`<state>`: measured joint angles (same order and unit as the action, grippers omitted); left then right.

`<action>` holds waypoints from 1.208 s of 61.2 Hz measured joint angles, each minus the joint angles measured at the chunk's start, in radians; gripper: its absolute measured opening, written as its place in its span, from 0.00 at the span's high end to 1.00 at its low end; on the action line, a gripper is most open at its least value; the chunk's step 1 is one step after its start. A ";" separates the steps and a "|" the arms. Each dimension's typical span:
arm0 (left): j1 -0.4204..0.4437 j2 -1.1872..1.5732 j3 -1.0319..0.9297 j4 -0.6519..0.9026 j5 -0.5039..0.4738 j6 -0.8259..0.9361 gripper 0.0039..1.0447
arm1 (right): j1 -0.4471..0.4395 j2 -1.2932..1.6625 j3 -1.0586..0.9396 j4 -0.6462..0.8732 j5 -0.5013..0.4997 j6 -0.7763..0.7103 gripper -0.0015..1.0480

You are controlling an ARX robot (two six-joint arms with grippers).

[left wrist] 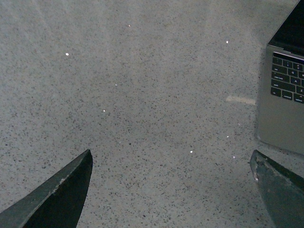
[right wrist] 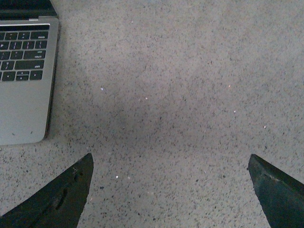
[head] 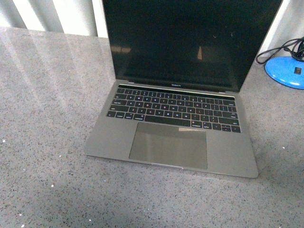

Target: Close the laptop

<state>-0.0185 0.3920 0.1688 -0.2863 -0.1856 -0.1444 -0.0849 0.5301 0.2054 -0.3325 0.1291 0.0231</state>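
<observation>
The laptop [head: 171,137] sits open in the middle of the speckled grey counter, grey metal with a black keyboard, a large trackpad and a dark screen standing upright. Neither arm shows in the front view. My left gripper [left wrist: 171,159] is open over bare counter, with the laptop's left corner [left wrist: 280,118] just beyond one finger. My right gripper [right wrist: 170,161] is open too, above bare counter, and the laptop's right front corner [right wrist: 26,109] lies off to one side of it. Nothing is between either pair of fingers.
A blue round base [head: 286,71] with black cables [head: 280,50] stands at the back right, close to the laptop's screen edge. A white wall panel [head: 71,16] runs along the back of the counter [head: 47,118].
</observation>
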 joint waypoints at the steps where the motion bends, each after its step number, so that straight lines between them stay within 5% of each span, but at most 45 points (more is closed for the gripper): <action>1: 0.013 0.023 0.010 0.014 0.018 -0.001 0.06 | 0.000 0.011 0.004 0.013 -0.002 -0.003 0.10; 16: 0.092 0.289 0.126 0.288 0.189 0.024 0.06 | 0.028 0.295 0.127 0.224 -0.040 -0.080 0.10; 31: 0.055 0.564 0.232 0.517 0.261 0.039 0.06 | 0.088 0.565 0.273 0.366 -0.042 -0.151 0.10; 74: -0.153 1.068 0.620 0.767 0.208 0.028 0.06 | 0.147 1.029 0.743 0.444 -0.060 -0.256 0.10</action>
<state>-0.1715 1.4597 0.7887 0.4805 0.0223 -0.1165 0.0624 1.5589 0.9485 0.1112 0.0692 -0.2333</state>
